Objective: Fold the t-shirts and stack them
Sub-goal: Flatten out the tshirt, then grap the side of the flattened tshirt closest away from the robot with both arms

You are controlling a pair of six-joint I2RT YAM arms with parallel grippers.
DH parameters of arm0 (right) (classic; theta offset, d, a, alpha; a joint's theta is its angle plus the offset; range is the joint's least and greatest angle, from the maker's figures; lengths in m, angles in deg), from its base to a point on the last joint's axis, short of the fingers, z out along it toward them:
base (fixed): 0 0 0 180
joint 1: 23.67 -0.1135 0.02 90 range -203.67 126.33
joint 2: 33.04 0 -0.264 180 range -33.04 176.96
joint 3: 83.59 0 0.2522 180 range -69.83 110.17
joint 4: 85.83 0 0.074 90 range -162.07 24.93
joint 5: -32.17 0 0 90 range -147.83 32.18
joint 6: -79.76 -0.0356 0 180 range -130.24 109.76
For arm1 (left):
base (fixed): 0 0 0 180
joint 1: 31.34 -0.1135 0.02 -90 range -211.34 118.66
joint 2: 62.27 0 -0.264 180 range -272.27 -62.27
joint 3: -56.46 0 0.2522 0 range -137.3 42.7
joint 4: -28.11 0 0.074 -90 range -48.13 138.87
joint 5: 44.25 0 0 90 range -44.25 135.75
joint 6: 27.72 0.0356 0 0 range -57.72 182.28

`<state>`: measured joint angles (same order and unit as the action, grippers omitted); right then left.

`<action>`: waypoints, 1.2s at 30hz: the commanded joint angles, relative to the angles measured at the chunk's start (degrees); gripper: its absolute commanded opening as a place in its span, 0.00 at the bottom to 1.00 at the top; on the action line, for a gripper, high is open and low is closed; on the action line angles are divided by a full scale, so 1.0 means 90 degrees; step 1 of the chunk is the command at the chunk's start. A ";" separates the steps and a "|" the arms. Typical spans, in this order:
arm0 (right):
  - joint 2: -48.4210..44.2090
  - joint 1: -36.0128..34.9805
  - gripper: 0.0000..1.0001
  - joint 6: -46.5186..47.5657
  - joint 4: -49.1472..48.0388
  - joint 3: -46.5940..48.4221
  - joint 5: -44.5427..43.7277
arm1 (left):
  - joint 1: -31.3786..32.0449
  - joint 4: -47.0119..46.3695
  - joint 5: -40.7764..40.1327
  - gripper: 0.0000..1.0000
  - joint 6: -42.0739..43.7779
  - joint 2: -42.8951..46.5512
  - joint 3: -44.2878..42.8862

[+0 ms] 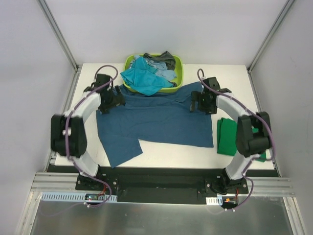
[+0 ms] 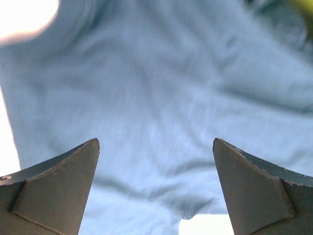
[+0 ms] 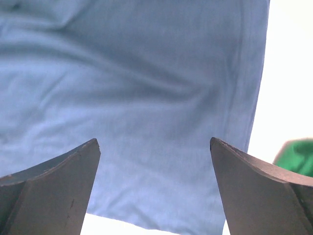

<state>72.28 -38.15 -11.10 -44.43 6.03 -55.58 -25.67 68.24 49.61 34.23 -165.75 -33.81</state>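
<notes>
One of five shirts looks done; four left, by my read. Left pincer (image 1: 111, 100): fingers spread apart, nothing between them, over the top-left corner of the dark blue shirt (image 1: 156, 120). Its wrist view shows mostly blue cloth beneath. That shirt lies spread out between both pincers, lower-left part skewed, no fold made yet. Behind and between the pincers is the lime basket (image 1: 180, 66). It holds the teal shirt (image 1: 142, 78), spilling over the near rim toward the blue one, then the light blue shirt (image 1: 164, 73), with the dark grey shirt (image 1: 166, 58) at the back. Right pincer (image 1: 200, 103): also spread apart, empty, over the blue shirt's top-right edge. Right of it, nearer side, is the green shirt (image 1: 227, 137), compact, seemingly folded, partly hidden by the arm.
</notes>
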 commanded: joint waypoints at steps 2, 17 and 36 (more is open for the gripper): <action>-0.2051 -0.0081 0.96 -0.0548 -0.0268 -0.1443 0.0122 | 0.0424 0.0467 -0.1081 0.99 -0.1040 0.2958 0.2510; -0.3342 -0.0051 0.96 -0.0842 -0.0171 -0.2920 0.0064 | 0.1772 0.3076 -0.1064 0.82 -0.4030 0.6468 0.5395; -0.3255 0.0046 0.96 -0.0666 -0.0288 -0.3077 0.0054 | 0.2231 0.2315 -0.0829 0.39 -0.4471 0.5815 0.5933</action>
<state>43.71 -38.06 -17.53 -46.11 -20.99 -55.41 -6.15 92.04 42.25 -5.29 -112.00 18.64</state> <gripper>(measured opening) 0.965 0.419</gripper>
